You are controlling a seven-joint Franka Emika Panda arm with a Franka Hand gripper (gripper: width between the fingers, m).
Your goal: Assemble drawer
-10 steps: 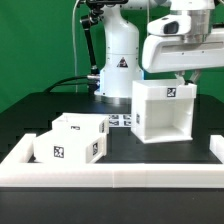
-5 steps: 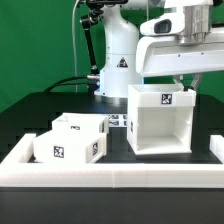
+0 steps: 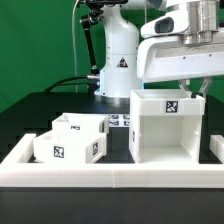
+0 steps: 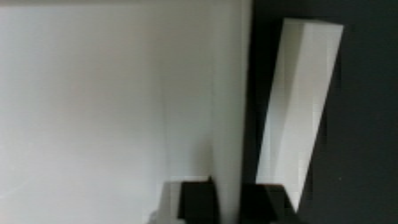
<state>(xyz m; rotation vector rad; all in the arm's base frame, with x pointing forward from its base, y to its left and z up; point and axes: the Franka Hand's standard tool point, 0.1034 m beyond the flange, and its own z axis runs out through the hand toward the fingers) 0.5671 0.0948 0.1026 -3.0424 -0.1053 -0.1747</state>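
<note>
Hand [image 3: 193, 90] on the white robot arm [image 3: 172, 55] is closed on the upper edge of the large white cube-shaped plastic drawer housing [image 3: 165, 128], which sits directly beneath it. In the wrist view, dark fingers [image 4: 196, 200] stand either side of a white wall. Two small white open-top box trays [image 3: 68, 148] rest on the black worktop [image 3: 118, 142], lower than the hand and well apart from it, towards the exterior view's left.

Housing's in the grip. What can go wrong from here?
1. The fingers pinch the housing at its top edge, off-centre; it may twist or slip.
2. Its front sits near the low white wall and may catch there.
3. The trays stand close beside it; a swing may knock them.
</note>
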